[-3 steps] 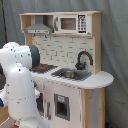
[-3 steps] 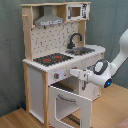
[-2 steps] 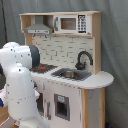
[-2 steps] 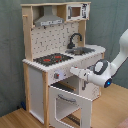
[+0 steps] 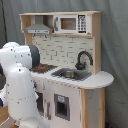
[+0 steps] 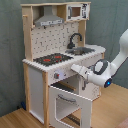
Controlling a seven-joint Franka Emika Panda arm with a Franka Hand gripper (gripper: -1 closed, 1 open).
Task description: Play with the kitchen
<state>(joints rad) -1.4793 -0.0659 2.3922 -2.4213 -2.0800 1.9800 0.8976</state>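
So going left to right in the second exterior view: the kitchen (image 6: 55,55) takes up the left and middle, a tall toy unit in white panels with pale wood edging, standing on a wood floor (image 6: 15,119) in front of a grey backdrop. Up top there's a grey hood (image 6: 49,21), below it a tile-patterned back, then the flat black stovetop with red rings (image 6: 52,59), and a curvy black faucet (image 6: 75,39) over the sink. The oven door (image 6: 70,102) with its window hangs swung out from the front, so the space ahead of the unit is partly taken. To the right, the white rounded arm reaches in and the gripper (image 6: 76,67) sits just under the counter edge; can't tell how wide the claw is.

In the first exterior view the arm's bulky white shell (image 5: 20,85) covers the kitchen's left front.
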